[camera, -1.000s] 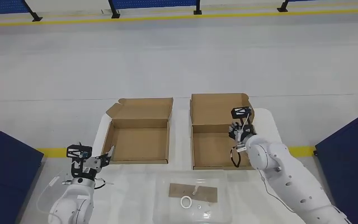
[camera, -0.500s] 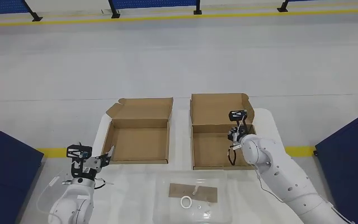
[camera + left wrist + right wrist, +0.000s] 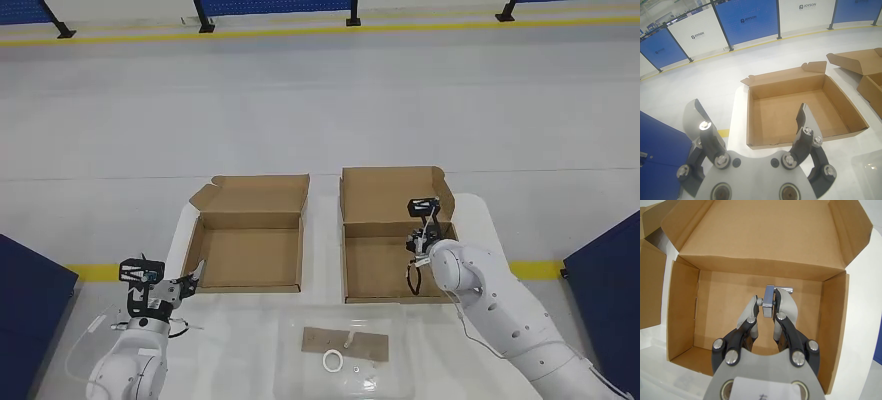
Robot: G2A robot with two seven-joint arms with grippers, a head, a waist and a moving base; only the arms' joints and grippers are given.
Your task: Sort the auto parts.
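- The left gripper (image 3: pixel 188 278), at the lower left of the top view, hangs wide open and empty beside the left box (image 3: pixel 250 258). It is best left parked there.
- The tray (image 3: pixel 290 350), bottom centre, holds a white ring (image 3: pixel 333 361) that is not yet sorted.
- The right gripper (image 3: pixel 766 298) pinches a small metal part (image 3: pixel 767 306) above the right box (image 3: pixel 372 270), right of centre. It should lower the part close to the box floor before letting go, so it doesn't bounce out.
- Since a second ago the left arm has not moved, while the right gripper has edged left, further over its box.
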